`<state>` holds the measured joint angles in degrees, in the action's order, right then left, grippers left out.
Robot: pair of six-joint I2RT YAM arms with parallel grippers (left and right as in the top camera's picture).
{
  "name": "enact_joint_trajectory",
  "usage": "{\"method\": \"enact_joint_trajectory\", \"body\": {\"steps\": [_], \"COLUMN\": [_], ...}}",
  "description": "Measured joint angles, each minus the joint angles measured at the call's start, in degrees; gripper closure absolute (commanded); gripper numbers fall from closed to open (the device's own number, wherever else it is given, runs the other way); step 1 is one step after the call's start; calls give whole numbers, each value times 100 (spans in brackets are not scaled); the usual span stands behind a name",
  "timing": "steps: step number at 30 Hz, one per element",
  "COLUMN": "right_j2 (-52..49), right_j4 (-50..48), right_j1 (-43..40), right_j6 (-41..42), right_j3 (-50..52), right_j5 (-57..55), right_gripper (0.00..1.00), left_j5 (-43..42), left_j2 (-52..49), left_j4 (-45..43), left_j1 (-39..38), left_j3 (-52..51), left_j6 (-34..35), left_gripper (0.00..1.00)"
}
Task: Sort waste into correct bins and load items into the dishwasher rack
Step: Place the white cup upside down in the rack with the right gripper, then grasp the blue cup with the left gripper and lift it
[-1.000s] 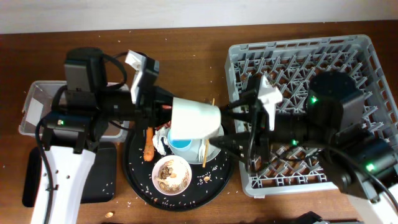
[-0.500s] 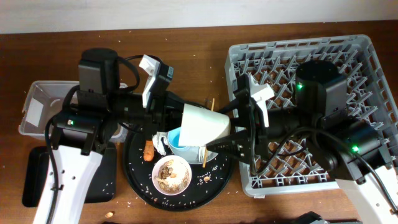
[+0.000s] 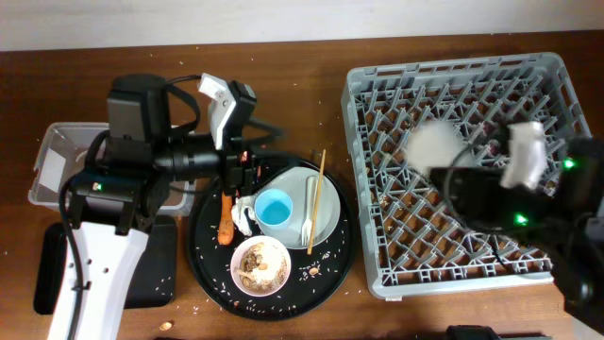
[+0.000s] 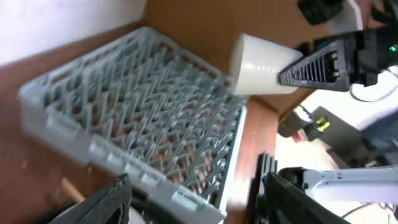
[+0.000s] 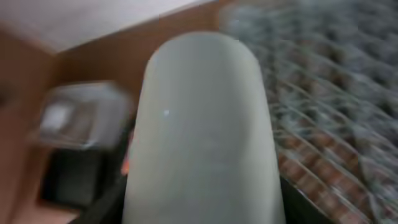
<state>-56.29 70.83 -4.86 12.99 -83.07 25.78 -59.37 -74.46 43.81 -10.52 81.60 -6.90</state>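
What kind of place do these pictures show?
Probably a robot test bench arranged as a dish-clearing station, not a real kitchen: a wooden table, a grey dishwasher rack, and a round black tray holding a food-soiled bowl.

Shows the white cup (image 5: 202,124) huge in mid-frame, blurred, rounded end uppermost. Catches the dishwasher rack (image 5: 329,112) behind it at right, grey lattice smeared. Picks out, at left on the brown table (image 5: 25,68), the clear tub (image 5: 68,121) with the black tray (image 5: 71,177) just below. Leaves a strip of white wall (image 5: 74,18) across the top left corner.
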Motion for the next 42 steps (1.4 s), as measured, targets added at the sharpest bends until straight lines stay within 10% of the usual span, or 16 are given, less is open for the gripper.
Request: {"method": "enact_joint_trajectory", "body": {"steps": [9, 14, 21, 26, 33, 36, 42], "right_j2": [-1969, -3473, -2393, -422, -546, -835, -988], "right_j4": [1182, 927, 1259, 1058, 1152, 1222, 1384], "right_j1": [-2181, -2223, -2168, -680, 59, 59, 413], "right_j6": [505, 509, 31, -363, -402, -402, -549], "right_j3": [339, 439, -203, -415, -415, -415, -413], "right_j5": [-2422, -2422, -1443, -260, -142, -142, -129], "right_gripper": [50, 23, 21, 20, 20, 21, 24], "left_j5": [1659, 1705, 3060, 4787, 5152, 5149, 5139], "left_j2": [2, 2, 0, -566, -2262, -2498, -2503], "left_j4": [820, 831, 1412, 1464, 986, 706, 1084], "left_j1": [0, 0, -286, -811, -903, -1032, -1027], "left_j3": [4, 4, 4, -638, -1084, -1091, -815], "left_j6": [26, 26, 50, 999, 1473, 1502, 1510], "left_gripper": [32, 32, 34, 51, 68, 99, 100]}}
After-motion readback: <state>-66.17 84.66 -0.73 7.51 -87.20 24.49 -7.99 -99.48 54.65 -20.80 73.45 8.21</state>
